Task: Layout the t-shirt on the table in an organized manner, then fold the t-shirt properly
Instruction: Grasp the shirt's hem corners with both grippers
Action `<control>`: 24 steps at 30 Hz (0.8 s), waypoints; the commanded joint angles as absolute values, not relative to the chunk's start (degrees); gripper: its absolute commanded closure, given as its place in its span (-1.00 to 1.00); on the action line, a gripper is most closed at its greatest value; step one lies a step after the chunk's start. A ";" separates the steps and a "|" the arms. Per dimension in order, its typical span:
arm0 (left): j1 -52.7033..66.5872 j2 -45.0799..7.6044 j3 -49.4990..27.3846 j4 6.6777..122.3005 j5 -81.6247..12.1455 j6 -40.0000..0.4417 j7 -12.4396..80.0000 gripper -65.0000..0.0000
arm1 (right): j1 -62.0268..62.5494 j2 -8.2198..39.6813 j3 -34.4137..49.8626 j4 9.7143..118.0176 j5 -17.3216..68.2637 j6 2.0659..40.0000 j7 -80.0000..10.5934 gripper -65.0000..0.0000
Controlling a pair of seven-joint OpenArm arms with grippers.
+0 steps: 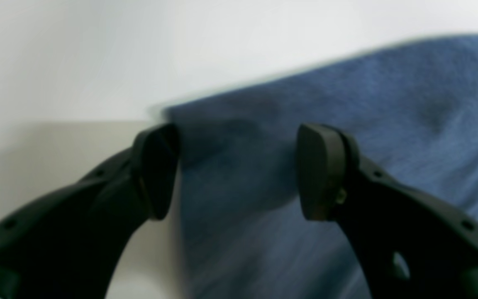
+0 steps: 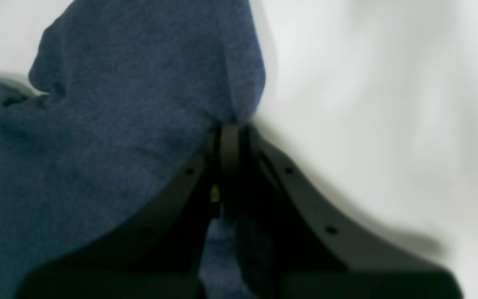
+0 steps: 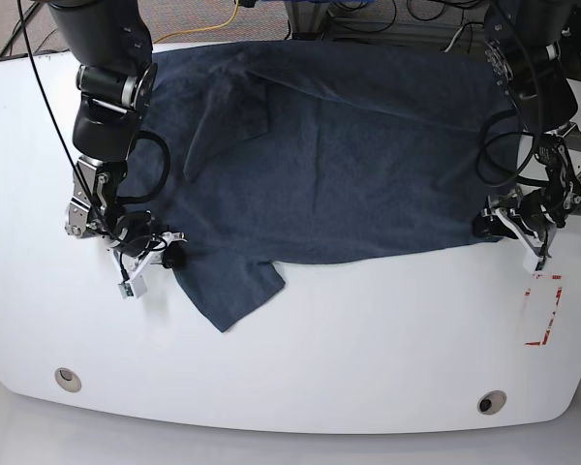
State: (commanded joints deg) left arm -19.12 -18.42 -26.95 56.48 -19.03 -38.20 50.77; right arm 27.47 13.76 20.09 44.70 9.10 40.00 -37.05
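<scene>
The dark slate-blue t-shirt (image 3: pixel 339 165) lies spread across the far half of the white table (image 3: pixel 368 339), plain side up, one sleeve (image 3: pixel 234 286) pointing toward the near edge. In the right wrist view my right gripper (image 2: pixel 226 133) is shut on a fold of the t-shirt (image 2: pixel 110 124); in the base view this gripper (image 3: pixel 169 254) sits at the shirt's left edge by that sleeve. My left gripper (image 1: pixel 239 170) is open, its pads straddling a corner of the t-shirt (image 1: pixel 347 124) without pinching it; in the base view it (image 3: pixel 489 225) is at the shirt's near right corner.
A small red-taped rectangle (image 3: pixel 542 310) lies near the left gripper. Two grey grommets (image 3: pixel 68 378) (image 3: pixel 491 401) sit by the near edge. Cables (image 3: pixel 407 24) lie beyond the far edge of the table.
</scene>
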 joint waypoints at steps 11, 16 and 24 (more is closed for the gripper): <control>-19.38 -18.42 -26.59 53.05 -19.03 -36.44 49.10 0.04 | 27.38 13.49 20.09 44.70 9.19 40.00 -37.05 0.97; -19.38 -18.42 -23.60 52.97 -19.12 -36.53 49.10 0.83 | 27.38 13.58 20.35 44.70 9.19 40.00 -37.05 0.97; -19.38 -18.42 -23.52 56.04 -19.30 -36.62 49.19 0.87 | 27.38 13.49 20.35 45.14 9.27 40.00 -37.23 0.97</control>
